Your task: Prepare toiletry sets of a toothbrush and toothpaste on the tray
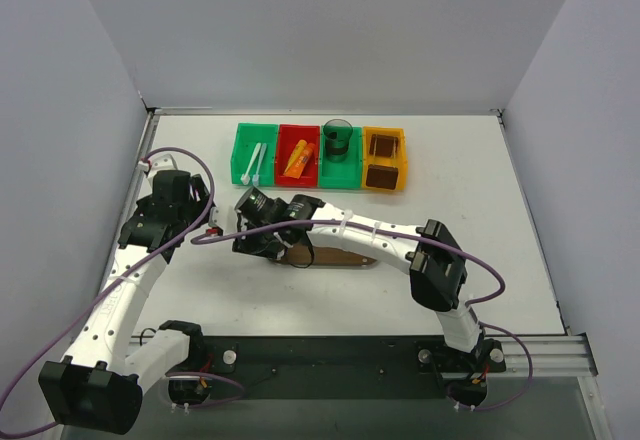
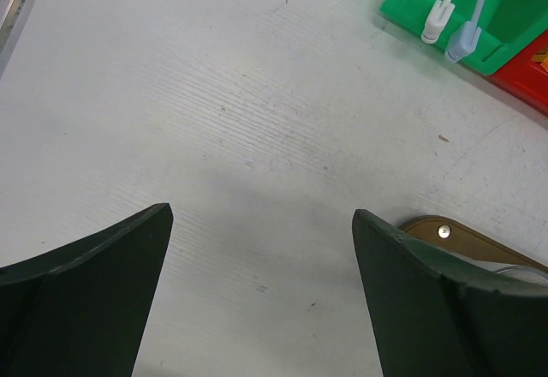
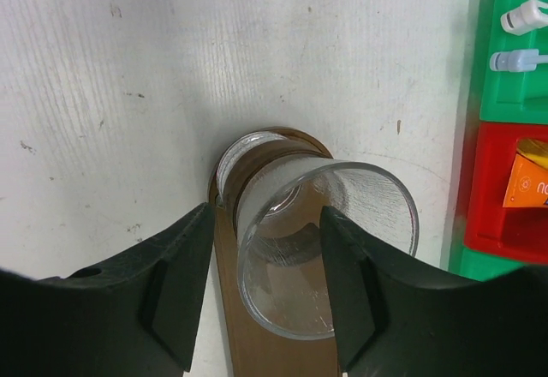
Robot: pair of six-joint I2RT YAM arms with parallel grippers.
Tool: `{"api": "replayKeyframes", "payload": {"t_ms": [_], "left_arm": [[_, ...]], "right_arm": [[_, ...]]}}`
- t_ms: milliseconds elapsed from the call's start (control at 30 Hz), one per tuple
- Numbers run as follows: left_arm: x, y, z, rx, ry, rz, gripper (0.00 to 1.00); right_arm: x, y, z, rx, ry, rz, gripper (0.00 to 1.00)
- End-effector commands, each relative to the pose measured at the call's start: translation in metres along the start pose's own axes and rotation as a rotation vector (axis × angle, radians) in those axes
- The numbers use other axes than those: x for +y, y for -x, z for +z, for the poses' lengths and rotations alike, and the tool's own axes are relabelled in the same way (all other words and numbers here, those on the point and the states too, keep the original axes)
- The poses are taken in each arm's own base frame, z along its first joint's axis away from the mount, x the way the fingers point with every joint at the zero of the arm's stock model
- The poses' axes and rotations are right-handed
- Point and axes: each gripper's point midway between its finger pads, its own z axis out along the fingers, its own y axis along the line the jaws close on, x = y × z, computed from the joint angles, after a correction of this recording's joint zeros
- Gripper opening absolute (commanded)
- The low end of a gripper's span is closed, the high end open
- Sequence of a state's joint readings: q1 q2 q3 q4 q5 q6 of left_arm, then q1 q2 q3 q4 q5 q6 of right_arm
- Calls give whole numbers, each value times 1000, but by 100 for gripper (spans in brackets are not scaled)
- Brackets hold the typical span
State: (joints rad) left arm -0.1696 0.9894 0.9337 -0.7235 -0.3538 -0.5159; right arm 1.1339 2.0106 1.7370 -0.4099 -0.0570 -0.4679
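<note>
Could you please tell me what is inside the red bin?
The red bin holds an orange toothpaste tube and a yellow toothpaste tube, close together. The bin floor beneath them is covered, so anything underneath cannot be seen.

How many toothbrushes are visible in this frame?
2. Both lie side by side in the leftmost green bin, a whiter toothbrush and a bluish-tinted toothbrush; the right arm could hide others.

Scuffed white tabletop point(image 3: 171, 68) beneath the right gripper point(image 3: 265, 223), plain pale-grey walls point(image 1: 330, 30) beyond it and on both sides.
</note>
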Motion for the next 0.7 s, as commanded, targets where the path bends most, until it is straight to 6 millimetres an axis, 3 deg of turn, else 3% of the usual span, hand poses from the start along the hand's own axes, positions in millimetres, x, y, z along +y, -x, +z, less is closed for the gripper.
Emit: {"api": "replayKeyframes", "payload": {"t_ms": [0,167,267,367,533,667], "left_arm": [[-4,23,-11,-69,-16,-8,97],[-3,28,-16,-84,-18,-12,98],[-14,26,-16,-74,-68,-20,97],[-35,25,-15,-63,-177,24,97],[-72,20,-18,-15,-302,135,96],[-98,6,-21,41,-377,208,96]], "right_arm": [[-12,39,-48,-110,-44,60,50],[-12,46,-96,-193,-50,146,53],[-19,37,-108,-199,-70,216,53],[-38,23,-115,-212,-81,367,53],[-101,-10,-139,-270,-155,747,52],[-129,-32,-153,-312,-208,867,52]]}}
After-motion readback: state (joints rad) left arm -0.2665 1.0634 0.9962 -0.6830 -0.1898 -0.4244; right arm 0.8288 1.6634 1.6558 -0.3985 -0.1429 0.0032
